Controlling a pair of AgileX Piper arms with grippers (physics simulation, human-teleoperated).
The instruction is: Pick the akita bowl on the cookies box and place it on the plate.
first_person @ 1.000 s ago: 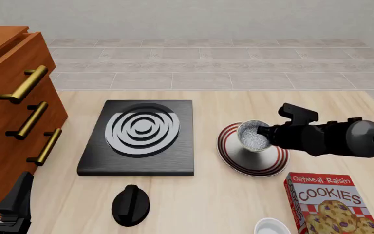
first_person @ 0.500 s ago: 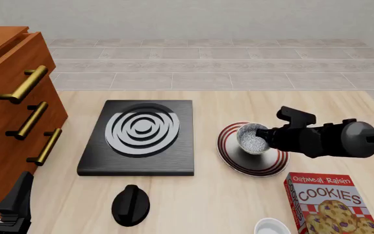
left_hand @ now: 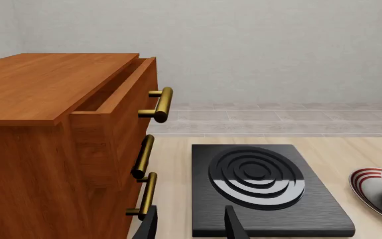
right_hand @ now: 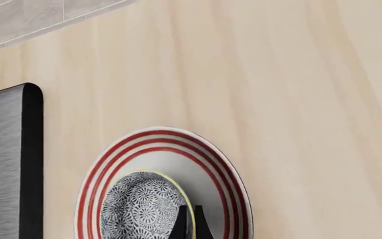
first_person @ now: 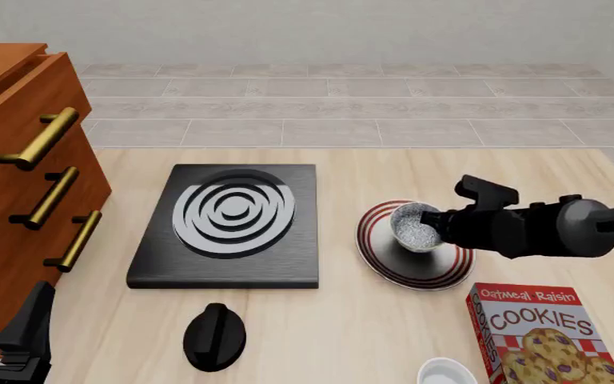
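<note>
The akita bowl (first_person: 414,227) stands over the middle of the plate (first_person: 390,262), low against its surface; I cannot tell whether it rests there. My right gripper (first_person: 432,219) reaches in from the right and is shut on the bowl's right rim. In the right wrist view its two fingertips (right_hand: 181,224) pinch the pale rim of the akita bowl (right_hand: 140,208), inside the red rings of the plate (right_hand: 167,137). The cookies box (first_person: 544,334) lies at the front right with nothing on it. My left gripper (left_hand: 192,226) is open and idle at the front left (first_person: 25,340).
A black square stove (first_person: 233,226) with white rings lies left of the plate, with a black knob (first_person: 213,336) in front of it. A wooden drawer cabinet (first_person: 19,176) with brass handles fills the left side. A plain white bowl (first_person: 446,374) sits beside the cookies box.
My right gripper has lowered the akita bowl a little toward the plate and shifted slightly left; its hold is unchanged. The left arm has stayed still.
</note>
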